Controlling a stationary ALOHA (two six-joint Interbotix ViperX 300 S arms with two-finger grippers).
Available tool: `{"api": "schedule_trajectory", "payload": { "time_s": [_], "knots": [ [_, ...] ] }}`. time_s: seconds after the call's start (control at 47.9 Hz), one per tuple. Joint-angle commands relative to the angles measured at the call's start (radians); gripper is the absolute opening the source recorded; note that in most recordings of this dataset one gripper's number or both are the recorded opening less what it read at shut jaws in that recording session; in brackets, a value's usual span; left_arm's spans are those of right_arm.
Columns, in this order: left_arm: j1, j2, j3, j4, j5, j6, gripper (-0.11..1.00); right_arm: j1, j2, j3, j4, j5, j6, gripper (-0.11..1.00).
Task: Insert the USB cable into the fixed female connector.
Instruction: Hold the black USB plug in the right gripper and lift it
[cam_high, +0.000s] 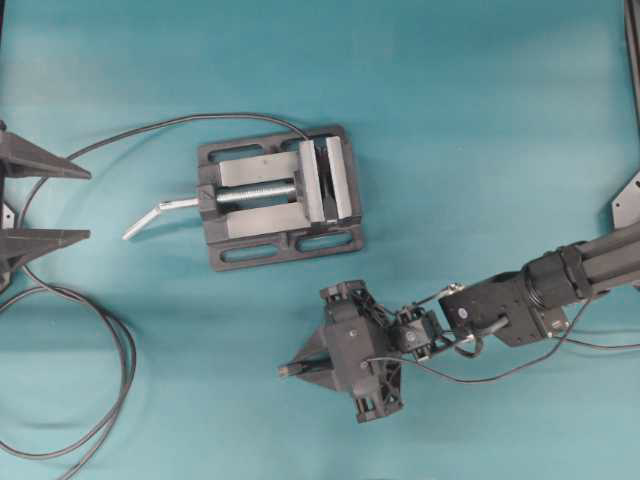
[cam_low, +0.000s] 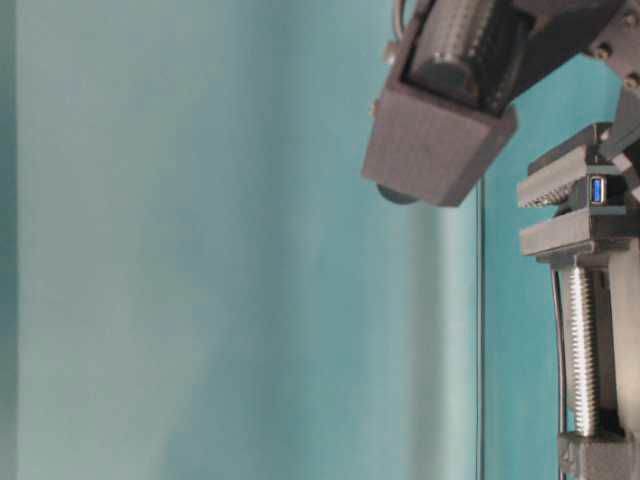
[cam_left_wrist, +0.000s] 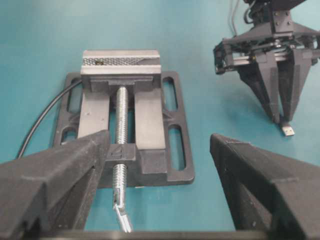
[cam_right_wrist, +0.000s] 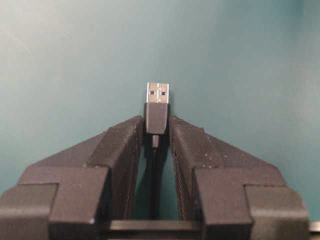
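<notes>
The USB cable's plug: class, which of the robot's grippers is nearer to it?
Right. The right gripper has its fingertips on either side of the USB cable's plug. The left gripper sits open at the table's far left edge, beyond the vise.

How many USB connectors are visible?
2. A silver-tipped black USB plug sits between the right tool fingertips; a blue-tongued female socket sits clamped in the black bench vise. None seem hidden.

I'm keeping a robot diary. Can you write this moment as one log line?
right gripper: jaws pinching USB cable plug | left gripper: jaws wide, empty | fixed female connector: clamped in vise | plug: not inserted
</notes>
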Motion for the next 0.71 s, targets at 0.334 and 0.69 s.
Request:
{"api": "schedule_trajectory", "payload": {
  "time_s": [0.334,0.69],
  "knots": [
    [-0.003,0.006,-0.011,-0.002,-0.005,-0.008,0.96,0.017,0.009,-0.051,0.000,-0.003,0.002,0.22],
    [-0.003,0.006,-0.011,-0.002,-0.005,-0.009,0.96,0.018,-0.014,-0.046,-0.002,-0.026,0.002,0.22]
  ]
}}
